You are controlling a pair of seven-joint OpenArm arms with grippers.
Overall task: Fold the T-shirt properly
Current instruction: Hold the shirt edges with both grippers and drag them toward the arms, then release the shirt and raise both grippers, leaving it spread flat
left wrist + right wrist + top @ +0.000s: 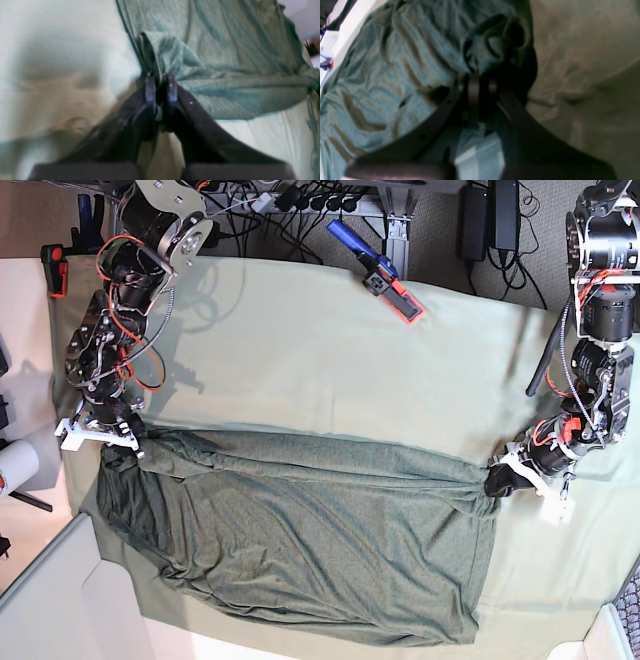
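Note:
The dark olive-green T-shirt (300, 530) lies spread and wrinkled over the near half of the pale mint table cloth (330, 360). Its far edge is stretched in a line between my two grippers. My left gripper (497, 480) is shut on the shirt's right far corner; in the left wrist view the fingertips (150, 87) pinch a bunched fold of the T-shirt (225, 50). My right gripper (122, 448) is shut on the left far corner; in the right wrist view the fingers (473, 90) clamp gathered T-shirt fabric (382, 75).
A blue and red tool (378, 272) lies on the cloth at the far middle. Cables and power adapters (480, 220) sit beyond the table's far edge. A white roll (12, 468) stands off the table's left side.

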